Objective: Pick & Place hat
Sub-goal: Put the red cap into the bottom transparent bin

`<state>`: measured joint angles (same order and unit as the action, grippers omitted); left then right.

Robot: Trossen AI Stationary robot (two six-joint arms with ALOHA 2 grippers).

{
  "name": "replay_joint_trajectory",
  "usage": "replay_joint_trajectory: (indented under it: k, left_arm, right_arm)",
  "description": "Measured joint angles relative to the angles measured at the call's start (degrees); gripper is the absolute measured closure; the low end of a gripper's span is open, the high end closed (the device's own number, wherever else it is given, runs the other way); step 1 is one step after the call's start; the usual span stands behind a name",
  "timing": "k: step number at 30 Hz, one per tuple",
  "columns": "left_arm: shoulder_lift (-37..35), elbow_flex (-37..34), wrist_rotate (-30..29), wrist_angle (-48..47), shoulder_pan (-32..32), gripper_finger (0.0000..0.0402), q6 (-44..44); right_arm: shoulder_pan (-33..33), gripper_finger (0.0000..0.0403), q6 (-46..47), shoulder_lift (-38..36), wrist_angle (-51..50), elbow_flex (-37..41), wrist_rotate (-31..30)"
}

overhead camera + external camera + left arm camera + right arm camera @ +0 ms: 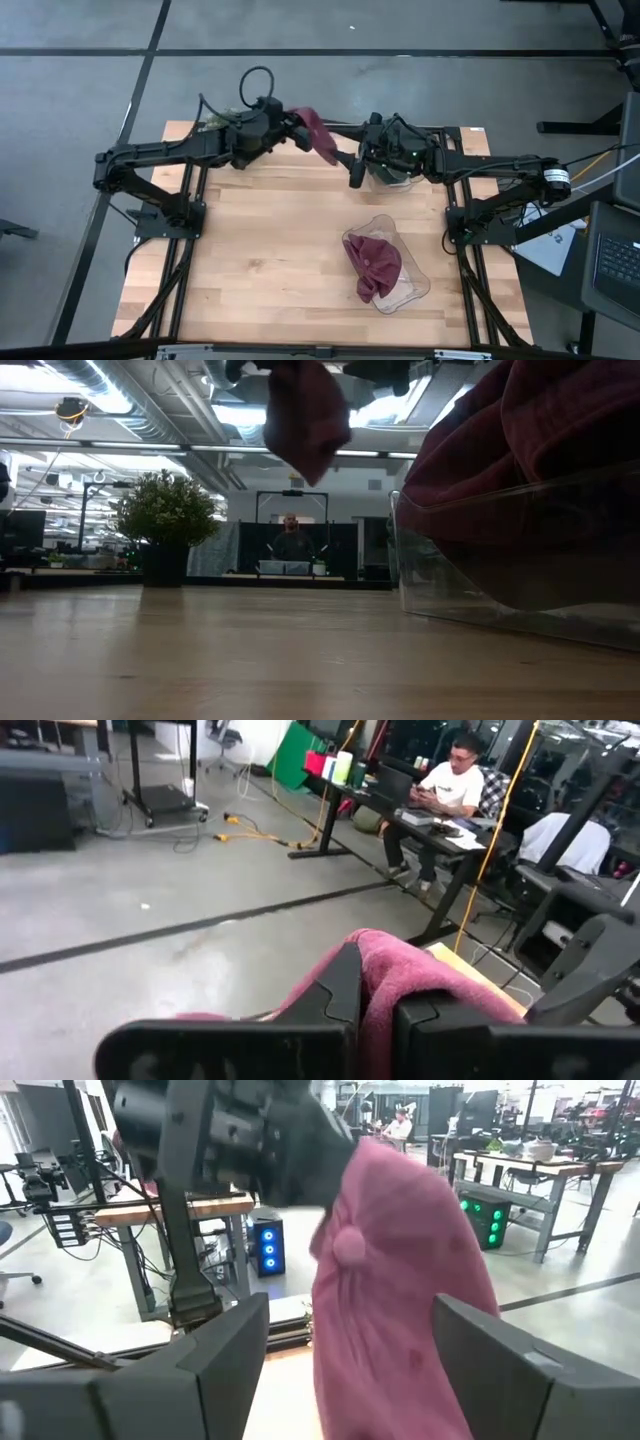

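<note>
My left gripper (pixel 298 125) is shut on a maroon knit hat (pixel 318 137) high above the table's far edge. The hat hangs below it and also shows at the top of the low view (pixel 305 415). My right gripper (pixel 354 170) is open, just to the hat's right, pointing at it. In the right wrist view the hat (pixel 400 1280) hangs ahead of the gap between the two spread fingers, and I see no touch. A second maroon hat (pixel 375 262) lies in a clear plastic container (pixel 420 285) at the table's near right. My left gripper pinches a fold of the hat's cloth (pixel 385 970) between its two fingers (pixel 335 990). The cloth bulges out past the fingertips. The rest of the hat hangs slack below the gripper (pixel 390 1340), lifted clear of the table.
The clear container (pixel 500 580) stands close to the low camera, on the right. A potted plant (pixel 170 520) stands at the table's far left corner. Bare wood lies at the table's middle and left (pixel 260 250). A person sits at a desk in the room (pixel 445 790).
</note>
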<state>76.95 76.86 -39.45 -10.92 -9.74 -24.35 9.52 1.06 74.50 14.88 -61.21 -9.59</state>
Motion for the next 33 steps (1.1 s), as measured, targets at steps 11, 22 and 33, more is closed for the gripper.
replay_joint_trajectory:
  k: [11,22,33]
  left_arm:
    - [5.0,0.0,2.0,4.8,0.0,0.0397,-3.9]
    - [5.0,0.0,3.7,5.2,0.2,0.0397,-2.3]
    - [4.3,0.0,4.9,-3.7,2.7,0.0397,1.5]
  right_arm:
    - [0.0,0.0127,0.2,0.5,-1.7,0.0,0.0]
    - [0.0,0.0225,3.0,2.4,-9.7,0.0,-5.6]
    - [0.1,0.0383,-0.3,-0.6,-10.4,0.0,-15.9]
